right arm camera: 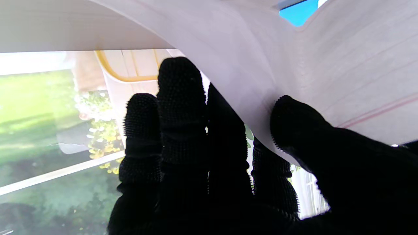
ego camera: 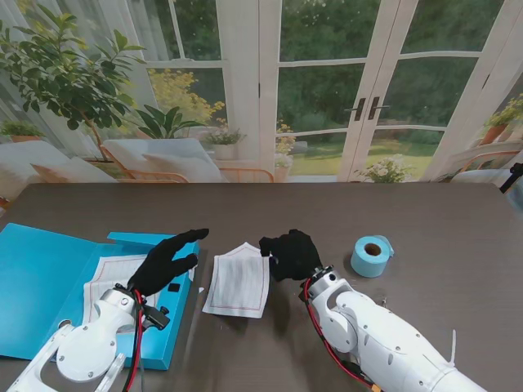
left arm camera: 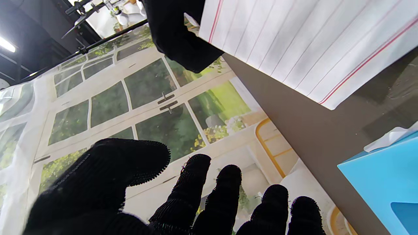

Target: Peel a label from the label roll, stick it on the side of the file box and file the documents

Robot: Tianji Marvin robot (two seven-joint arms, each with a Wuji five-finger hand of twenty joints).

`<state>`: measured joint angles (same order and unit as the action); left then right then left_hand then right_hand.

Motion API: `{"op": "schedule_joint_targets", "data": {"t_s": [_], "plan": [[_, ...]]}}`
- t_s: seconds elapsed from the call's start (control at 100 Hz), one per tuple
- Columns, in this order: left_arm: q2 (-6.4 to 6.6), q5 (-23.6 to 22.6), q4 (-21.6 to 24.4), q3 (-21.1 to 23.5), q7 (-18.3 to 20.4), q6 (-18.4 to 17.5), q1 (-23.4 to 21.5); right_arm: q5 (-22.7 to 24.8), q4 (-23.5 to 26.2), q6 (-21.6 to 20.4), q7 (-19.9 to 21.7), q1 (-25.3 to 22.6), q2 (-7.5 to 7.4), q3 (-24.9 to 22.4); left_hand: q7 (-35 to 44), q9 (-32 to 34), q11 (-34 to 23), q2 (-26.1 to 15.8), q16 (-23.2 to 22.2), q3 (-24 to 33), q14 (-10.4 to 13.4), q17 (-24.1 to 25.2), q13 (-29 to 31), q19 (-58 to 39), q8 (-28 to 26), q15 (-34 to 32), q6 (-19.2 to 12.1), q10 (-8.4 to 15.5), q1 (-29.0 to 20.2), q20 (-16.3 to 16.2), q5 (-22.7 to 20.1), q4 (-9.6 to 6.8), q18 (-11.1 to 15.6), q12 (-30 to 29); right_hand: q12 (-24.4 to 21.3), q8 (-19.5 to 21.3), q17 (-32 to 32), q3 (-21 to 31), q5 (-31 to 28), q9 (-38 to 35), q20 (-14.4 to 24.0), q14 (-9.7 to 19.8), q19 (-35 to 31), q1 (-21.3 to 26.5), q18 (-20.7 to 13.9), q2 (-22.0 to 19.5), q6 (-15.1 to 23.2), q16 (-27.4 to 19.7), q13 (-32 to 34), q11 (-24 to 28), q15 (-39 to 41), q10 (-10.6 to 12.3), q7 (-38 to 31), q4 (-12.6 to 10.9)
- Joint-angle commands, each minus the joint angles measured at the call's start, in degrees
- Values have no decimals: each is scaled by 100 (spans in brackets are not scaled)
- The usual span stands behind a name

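Right hand [ego camera: 292, 254], black-gloved, is clamped on the far right corner of a sheet of lined paper [ego camera: 239, 279]. Right wrist view: thumb [right arm camera: 295, 130] presses one face of the paper [right arm camera: 248, 65], the other fingers [right arm camera: 181, 107] lie against the opposite face; the sheet bows over the hand. The held corner is lifted; the nearer edge of the paper hangs just above the worktop [ego camera: 441, 220], roughly centre, toward the near edge.

Left hand [ego camera: 167, 260] holds nothing, fingers apart and stretched forward, hovering over the right edge of the blue file box [ego camera: 41, 282]. Left wrist view: fingers [left arm camera: 196, 186] spread with clear gaps, thumb [left arm camera: 107, 176] wide; the paper [left arm camera: 310, 49] lies ahead with red margin lines, the right hand [left arm camera: 179, 36] at its corner, and a corner of the file box [left arm camera: 385, 182] to one side.

File box lies open and flat at the left near part of the worktop, just beside the paper. More lined documents [ego camera: 110, 273] sit inside it, partly under the left hand.

Blue label roll [ego camera: 372, 256] stands right of the right hand, apart from it, core opening visible, a short tail of tape loose at its far side. Cannot tell whether a label is on the box side.
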<state>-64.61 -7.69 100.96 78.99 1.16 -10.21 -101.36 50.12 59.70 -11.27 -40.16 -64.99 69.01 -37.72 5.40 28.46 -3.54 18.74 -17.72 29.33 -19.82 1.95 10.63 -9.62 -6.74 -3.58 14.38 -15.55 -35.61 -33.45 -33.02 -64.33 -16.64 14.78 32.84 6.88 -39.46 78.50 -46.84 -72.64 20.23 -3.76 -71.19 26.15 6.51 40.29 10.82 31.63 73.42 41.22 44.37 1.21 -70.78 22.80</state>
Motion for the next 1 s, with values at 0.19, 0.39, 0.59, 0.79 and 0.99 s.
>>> {"op": "schedule_joint_targets", "data": {"t_s": [0.19, 0.39, 0.59, 0.79, 0.99], "plan": [[-61, 279, -182, -51, 170, 186, 159, 80, 340, -197, 267, -98, -95, -254, -111, -24, 65, -298, 35, -151, -64, 157, -66, 153, -14, 87, 111, -106, 223, -1, -20, 307, 206, -42, 209, 84, -956, 602, -208, -299, 125, 18, -185, 222, -108, 214, 98, 155, 191, 164, 358, -111, -441, 117], [-57, 455, -287, -45, 317, 387, 267, -10, 522, -265, 453, -189, -114, -495, -121, -46, 61, -329, 18, -168, -86, 161, -68, 143, -18, 80, 165, -142, 239, -17, 2, 327, 190, -21, 264, 80, -996, 616, -243, -336, 162, -11, -183, 257, -85, 247, 60, 192, 189, 176, 488, -147, -462, 118], [-51, 681, -385, -76, 499, 617, 412, 25, 768, -327, 540, -277, -157, -752, -135, -49, 45, -388, -14, -223, -119, 128, -8, 104, -20, 48, 189, -244, 293, -55, 34, 382, 139, 9, 309, 68, -1011, 616, -256, -373, 200, -15, -174, 259, -72, 250, 65, 204, 182, 176, 572, -158, -463, 117], [-20, 889, -457, -82, 794, 884, 564, 124, 1144, -374, 634, -384, -215, -1111, -153, 11, 1, -490, -145, -348, -219, 15, 137, -51, -22, -22, 207, -358, 418, -233, 82, 560, 63, 116, 325, 64, -1012, 616, -258, -374, 218, -17, -169, 263, -66, 251, 56, 203, 178, 166, 596, -160, -463, 116], [7, 1094, -518, -29, 1062, 1120, 670, 176, 1542, -410, 725, -499, -252, -1518, -170, 96, -53, -565, -250, -450, -260, -48, 223, -129, -20, -59, 255, -457, 580, -369, 127, 701, 41, 229, 336, 61, -1006, 604, -259, -367, 232, -38, -160, 286, -62, 247, 43, 193, 170, 151, 592, -163, -462, 113]]}}
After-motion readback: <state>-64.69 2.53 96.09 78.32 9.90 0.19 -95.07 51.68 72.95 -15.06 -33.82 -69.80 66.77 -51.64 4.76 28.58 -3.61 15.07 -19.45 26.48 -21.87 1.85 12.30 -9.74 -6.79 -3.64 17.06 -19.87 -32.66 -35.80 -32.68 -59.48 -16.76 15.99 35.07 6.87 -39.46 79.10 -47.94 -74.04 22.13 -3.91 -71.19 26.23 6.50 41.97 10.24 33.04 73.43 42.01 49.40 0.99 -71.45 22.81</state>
